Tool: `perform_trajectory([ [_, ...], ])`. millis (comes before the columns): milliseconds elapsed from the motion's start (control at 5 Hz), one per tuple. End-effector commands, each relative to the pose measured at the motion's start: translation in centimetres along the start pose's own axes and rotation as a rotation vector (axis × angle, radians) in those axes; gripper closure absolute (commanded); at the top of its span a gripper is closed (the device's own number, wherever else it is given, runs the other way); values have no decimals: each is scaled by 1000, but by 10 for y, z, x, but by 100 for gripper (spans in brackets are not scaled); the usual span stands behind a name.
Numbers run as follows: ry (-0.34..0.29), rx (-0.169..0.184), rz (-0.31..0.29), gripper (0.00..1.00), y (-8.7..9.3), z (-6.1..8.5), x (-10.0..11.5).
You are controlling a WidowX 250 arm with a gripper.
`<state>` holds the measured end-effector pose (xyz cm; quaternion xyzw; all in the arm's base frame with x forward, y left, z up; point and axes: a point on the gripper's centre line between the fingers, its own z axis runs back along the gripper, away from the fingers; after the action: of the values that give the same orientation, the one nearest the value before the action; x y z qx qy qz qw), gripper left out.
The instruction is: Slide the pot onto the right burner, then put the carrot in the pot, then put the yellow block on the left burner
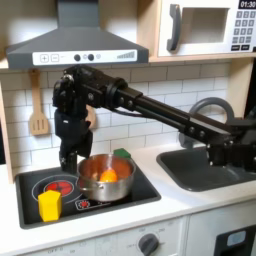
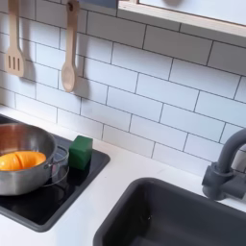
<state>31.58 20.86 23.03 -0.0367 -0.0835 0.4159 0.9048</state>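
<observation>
Pot: steel pot (image 1: 106, 177) sat on the black cooktop (image 1: 140, 190), over the burner on the first exterior view's right; in the second exterior view it stood at the left edge (image 2: 19, 159).
Carrot: orange carrot (image 1: 108, 177) lay inside the pot in both exterior views (image 2: 21, 160).
Yellow block: yellow block (image 1: 49, 205) stood at the cooktop's front corner on the first exterior view's left, just beside the left burner (image 1: 60, 187), partly over its ring.
Right burner: hidden under the pot.
Green block: small green block (image 2: 80, 152) rested on the cooktop just beside the pot, toward the tiled wall (image 2: 163, 86).
Tool: black tool (image 1: 68, 158) hung above the left burner, behind the yellow block; whether its jaws were apart or together could not be told.
Arm: black arm (image 1: 150, 108) reached from the first exterior view's right, across the sink (image 1: 205, 170).
Worktop: white worktop (image 2: 125, 187) carried cooktop and sink.
Wall: wooden spatula (image 2: 15, 43) and wooden spoon (image 2: 68, 53) hung on the tiles.
</observation>
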Motion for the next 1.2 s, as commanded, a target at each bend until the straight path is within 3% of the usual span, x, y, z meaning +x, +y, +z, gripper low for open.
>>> perform_trajectory([
  [0, 12, -14, -28, 0, -8, 0, -16],
  [1000, 42, -42, -155, 0, -36, -3, -63],
])
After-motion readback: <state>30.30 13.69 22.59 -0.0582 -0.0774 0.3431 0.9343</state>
